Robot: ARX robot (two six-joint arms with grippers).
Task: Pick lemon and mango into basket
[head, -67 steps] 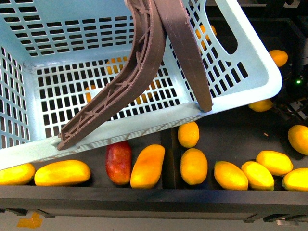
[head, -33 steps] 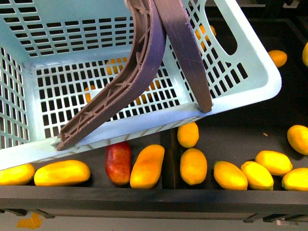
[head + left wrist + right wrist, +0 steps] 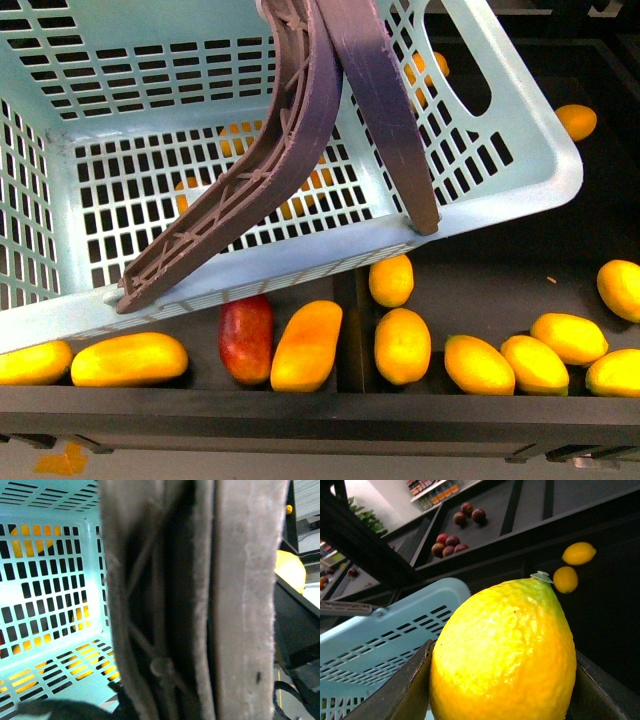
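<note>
The aqua basket [image 3: 520, 170] fills the upper left of the front view, tilted, with its two brown handles [image 3: 330, 110] crossed over it. My left gripper [image 3: 170, 695] is shut on those handles [image 3: 240, 605], which fill the left wrist view. My right gripper [image 3: 502, 680] is shut on the lemon [image 3: 505, 645], a bright yellow fruit between both fingers [image 3: 405, 690], just beside the basket's rim [image 3: 395, 630]. The mango [image 3: 307, 345], orange-yellow and elongated, lies on the dark shelf below the basket's front wall. Neither gripper shows in the front view.
Several yellow fruits [image 3: 402, 345] lie along the dark shelf [image 3: 480, 290], and a red-blushed mango [image 3: 246, 338] sits beside the mango. Two yellow fruits [image 3: 578, 553] and dark red fruits [image 3: 451, 542] rest on shelves beyond the lemon. More fruit shows through the basket's slots.
A yellow fruit at the basket's right corner left the shelf, rose at the right edge, and is now out of the front view. The dark arm there is gone. The basket barely moved.
</note>
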